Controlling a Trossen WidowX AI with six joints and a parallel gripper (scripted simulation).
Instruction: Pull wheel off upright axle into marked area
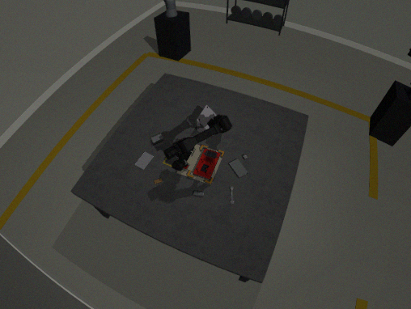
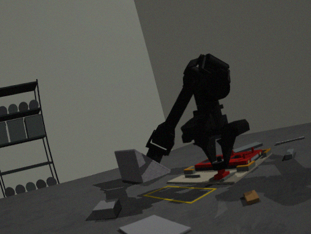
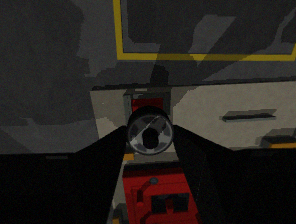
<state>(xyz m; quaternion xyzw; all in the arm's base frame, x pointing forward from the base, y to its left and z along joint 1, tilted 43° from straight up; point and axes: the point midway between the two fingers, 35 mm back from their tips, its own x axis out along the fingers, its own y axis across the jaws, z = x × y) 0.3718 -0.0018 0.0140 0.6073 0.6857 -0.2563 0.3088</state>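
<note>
Your gripper (image 3: 149, 136) is clamped on the wheel (image 3: 149, 132); in the wrist view you see the two dark fingers pressing its rim from 9 and 3 o'clock, with the spoked face and dark hub turned toward the camera. The wheel sits low over its red mount (image 3: 146, 102) on the pale board (image 3: 215, 107); whether it is off the axle you cannot tell, since the axle itself is hidden under the hub. From the wheel, the marked area (image 3: 200, 56), a yellow-outlined rectangle on the table (image 3: 45, 75), lies at 12 o'clock in the wrist view, just beyond the board's edge; the red fixture (image 3: 157, 197) lies at 6 o'clock.

In the exterior view the arm (image 2: 196, 101) folds down from a high elbow and the gripper (image 2: 219, 162) points straight down at the near end of the board (image 2: 202, 178); the yellow rectangle (image 2: 179, 193) lies on the table at about 8 o'clock from the fingertips, near but apart from the board; a small brown block (image 2: 251, 196) rests at about 4 o'clock; a grey wedge (image 2: 139, 165) stands by the arm's base.

In the top view the gripper (image 1: 178, 162) hangs over the board's end, at 9 o'clock of the red fixture (image 1: 207, 162); the wheel is hidden beneath it.
</note>
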